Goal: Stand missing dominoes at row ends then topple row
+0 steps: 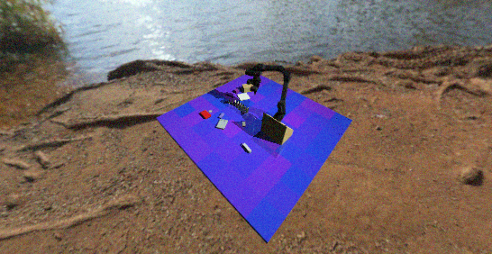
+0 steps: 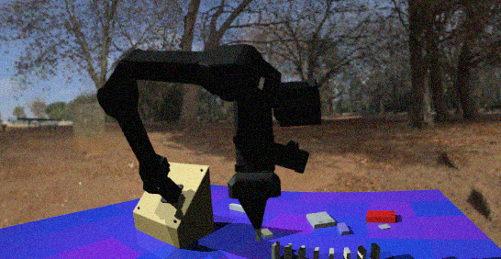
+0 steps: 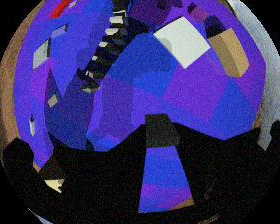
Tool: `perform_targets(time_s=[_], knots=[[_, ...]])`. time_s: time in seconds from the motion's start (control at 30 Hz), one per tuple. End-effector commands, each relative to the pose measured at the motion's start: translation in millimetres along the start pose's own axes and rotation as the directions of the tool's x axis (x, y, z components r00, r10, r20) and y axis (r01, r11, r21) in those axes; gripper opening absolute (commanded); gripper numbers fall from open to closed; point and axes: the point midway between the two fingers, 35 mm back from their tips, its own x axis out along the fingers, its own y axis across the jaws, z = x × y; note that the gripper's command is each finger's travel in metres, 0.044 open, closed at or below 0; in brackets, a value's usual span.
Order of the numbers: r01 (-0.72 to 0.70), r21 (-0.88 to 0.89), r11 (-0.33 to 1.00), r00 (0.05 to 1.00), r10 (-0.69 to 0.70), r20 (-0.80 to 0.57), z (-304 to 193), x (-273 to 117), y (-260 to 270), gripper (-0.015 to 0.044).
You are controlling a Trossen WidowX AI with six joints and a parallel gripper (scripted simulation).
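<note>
Several dark dominoes with pale edges stand in a slightly curved row; the exterior view cuts off their feet. My gripper is shut on a dark domino, which shows between the fingertips in the wrist view. In the exterior view the gripper points straight down, left of the row's left end. In the wrist view the held domino is to the lower right of the row's near end, apart from it. Whether its foot touches the mat cannot be told.
A white slab and a tan block lie on one side of the row. A red block, a grey slab and a lavender block lie on the other. A tan wedge stands by the arm's base.
</note>
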Motion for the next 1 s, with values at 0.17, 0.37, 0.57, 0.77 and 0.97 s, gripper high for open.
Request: perform_targets(time_s=[0.17, 0.37, 0.57, 0.77, 0.97], knots=[[-0.015, 0.186, 0.982, 1.0, 0.015, 0.006, 8.9, -9.5, 51.0, 0.0107], [-0.012, 0.428, 0.903, 1.0, 0.013, 0.002, 9.0, -9.2, 122.2, 0.0107], [-0.006, 0.501, 0.865, 1.0, 0.008, -0.001, 5.3, -8.1, 143.3, 0.0107], [-0.006, 0.501, 0.865, 1.0, 0.008, -0.001, 5.3, -8.1, 143.3, 0.0107], [-0.009, 0.501, 0.866, 1.0, 0.01, 0.001, 8.6, 7.2, 143.5, 0.0107]])
